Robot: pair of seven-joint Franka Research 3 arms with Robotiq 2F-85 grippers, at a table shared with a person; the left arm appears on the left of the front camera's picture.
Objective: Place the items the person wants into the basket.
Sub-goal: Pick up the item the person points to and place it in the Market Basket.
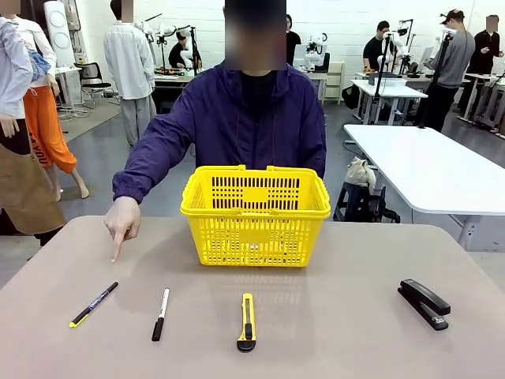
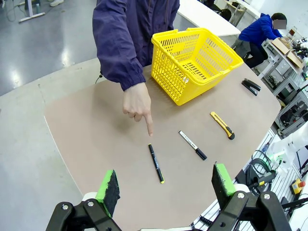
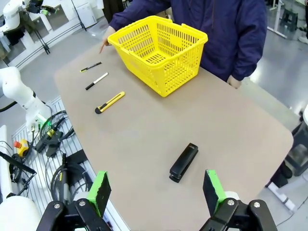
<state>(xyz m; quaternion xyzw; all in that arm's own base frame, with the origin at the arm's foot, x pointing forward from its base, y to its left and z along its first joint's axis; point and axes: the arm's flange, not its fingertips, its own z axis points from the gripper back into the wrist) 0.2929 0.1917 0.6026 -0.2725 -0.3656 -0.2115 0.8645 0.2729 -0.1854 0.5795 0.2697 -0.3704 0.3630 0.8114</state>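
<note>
Your left gripper [image 2: 165, 182] hangs spread open over the table's [image 2: 86, 139] left edge; straddle crosswise, mid-shaft, the pen [image 2: 155, 162] the person's hand [image 2: 137, 103] points at.

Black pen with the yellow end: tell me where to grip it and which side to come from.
Likely best: take the pen at mid-barrel, from straight above, the open left hand closing across its width. It lies flat and slim on the table, bare surface on both sides, and the person's pointing finger is near its black end.
</note>
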